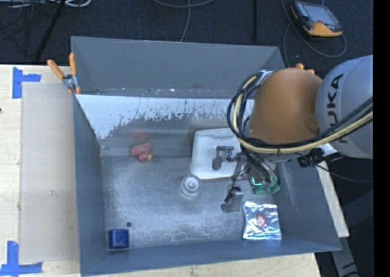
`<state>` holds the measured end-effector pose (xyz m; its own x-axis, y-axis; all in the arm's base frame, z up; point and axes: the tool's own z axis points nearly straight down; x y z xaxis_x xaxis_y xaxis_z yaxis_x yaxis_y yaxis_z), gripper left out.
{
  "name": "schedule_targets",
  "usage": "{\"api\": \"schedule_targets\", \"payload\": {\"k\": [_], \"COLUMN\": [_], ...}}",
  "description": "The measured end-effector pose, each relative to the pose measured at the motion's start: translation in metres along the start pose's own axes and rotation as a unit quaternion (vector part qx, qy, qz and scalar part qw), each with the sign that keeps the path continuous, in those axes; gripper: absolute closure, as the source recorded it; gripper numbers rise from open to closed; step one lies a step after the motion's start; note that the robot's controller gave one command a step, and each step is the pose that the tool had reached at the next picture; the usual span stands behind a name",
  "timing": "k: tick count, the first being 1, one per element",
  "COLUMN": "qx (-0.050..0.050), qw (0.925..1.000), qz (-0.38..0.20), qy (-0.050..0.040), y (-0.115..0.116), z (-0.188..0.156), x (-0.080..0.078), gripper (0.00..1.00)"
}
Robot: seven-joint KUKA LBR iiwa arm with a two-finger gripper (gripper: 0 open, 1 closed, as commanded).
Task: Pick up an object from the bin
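Observation:
My gripper hangs over the right middle of the bin, open, with one dark finger over a white shallow tray-like piece and the other past its near edge. Nothing shows between the fingers. A small clear plastic cup stands just left of the gripper on the bin floor. A shiny silver foil packet with a red print lies just right of and below the lower finger, near the front right corner.
A small red and pink thing lies by the back wall at the left. In the front left corner sits a blue cube. The arm's orange cover and cables hang over the bin's right side.

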<state>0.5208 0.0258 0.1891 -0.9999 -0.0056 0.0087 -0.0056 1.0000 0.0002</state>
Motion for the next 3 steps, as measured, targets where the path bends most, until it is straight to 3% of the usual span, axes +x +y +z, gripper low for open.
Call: {"api": "schedule_targets", "payload": {"k": [1, 2, 3], "qx": [0.001, 0.001, 0.001], "qw": [0.9919, 0.9152, 0.9091], "qz": [-0.127, -0.403, -0.417], "qy": [-0.0007, -0.0022, -0.0043], "y": [-0.073, -0.110, -0.120], "z": [0.083, 0.080, 0.122], "x": [0.021, 0.043, 0.009], "gripper": [0.00, 0.00, 0.00]}}
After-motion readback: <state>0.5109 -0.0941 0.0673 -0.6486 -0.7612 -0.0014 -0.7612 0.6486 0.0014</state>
